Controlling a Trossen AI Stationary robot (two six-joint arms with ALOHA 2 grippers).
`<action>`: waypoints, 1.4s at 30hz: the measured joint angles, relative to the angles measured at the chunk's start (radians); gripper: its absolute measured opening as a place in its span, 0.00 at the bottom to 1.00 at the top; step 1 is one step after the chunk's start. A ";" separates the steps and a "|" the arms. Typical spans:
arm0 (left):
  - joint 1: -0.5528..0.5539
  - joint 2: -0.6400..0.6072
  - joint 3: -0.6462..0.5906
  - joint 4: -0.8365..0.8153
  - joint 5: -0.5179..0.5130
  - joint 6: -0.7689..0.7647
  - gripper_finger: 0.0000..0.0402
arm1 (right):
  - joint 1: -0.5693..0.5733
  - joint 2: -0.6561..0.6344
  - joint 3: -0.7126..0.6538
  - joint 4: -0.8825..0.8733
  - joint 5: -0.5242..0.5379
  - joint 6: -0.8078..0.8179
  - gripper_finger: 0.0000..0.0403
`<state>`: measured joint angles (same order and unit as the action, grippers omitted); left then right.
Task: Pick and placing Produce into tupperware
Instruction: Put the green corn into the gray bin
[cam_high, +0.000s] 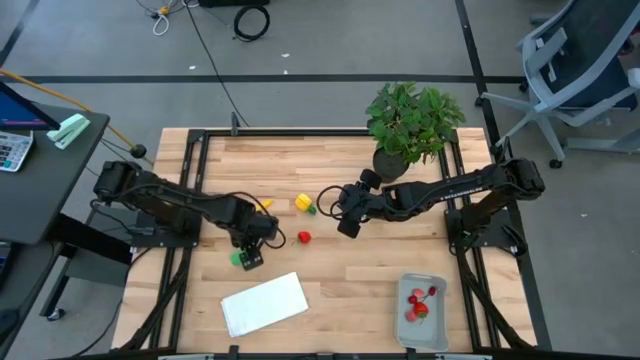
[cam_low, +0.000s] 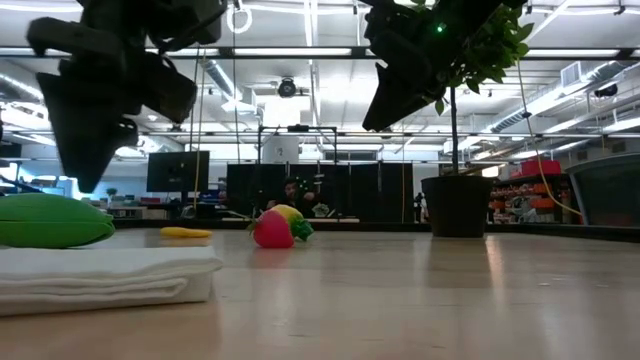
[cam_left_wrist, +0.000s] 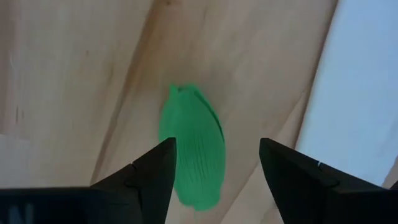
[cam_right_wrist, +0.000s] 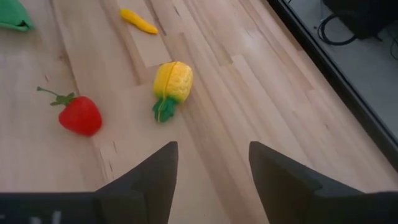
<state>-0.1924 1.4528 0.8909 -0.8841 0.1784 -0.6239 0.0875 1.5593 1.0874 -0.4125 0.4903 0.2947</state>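
Wooden worktop (cam_high: 330, 285): left tool (cam_left_wrist: 214, 177) gapes wide over the green oval (cam_left_wrist: 191, 149), gripping nothing; right tool (cam_right_wrist: 212, 180), open and empty, faces the yellow pineapple.

plant: leafy potted plant (cam_high: 412, 125) at table's (cam_high: 340, 290) far edge
sheet: white sheet (cam_high: 264, 304) near front edge
chair: office chair (cam_high: 578, 70) beyond table

**Bright overhead light, soft close-ups**

Ceiling strip lights (cam_low: 300, 52) glare white in the low view, turning both arms into dark silhouettes. The table (cam_high: 330, 260) is evenly lit with faint shadows. In the left wrist view the green oval (cam_left_wrist: 191, 146) looks blurred.
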 joint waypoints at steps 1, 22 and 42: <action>-0.010 0.000 0.000 -0.012 -0.001 -0.002 0.59 | 0.000 0.000 0.000 0.000 -0.002 0.000 0.51; -0.067 0.001 0.000 -0.083 -0.066 -0.073 0.63 | 0.000 0.000 0.000 -0.002 -0.020 0.026 0.50; -0.136 0.071 0.000 -0.063 -0.142 -0.125 0.67 | 0.000 0.000 0.000 -0.002 -0.021 0.026 0.50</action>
<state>-0.3286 1.5237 0.8906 -0.9476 0.0368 -0.7486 0.0875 1.5593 1.0874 -0.4145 0.4690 0.3202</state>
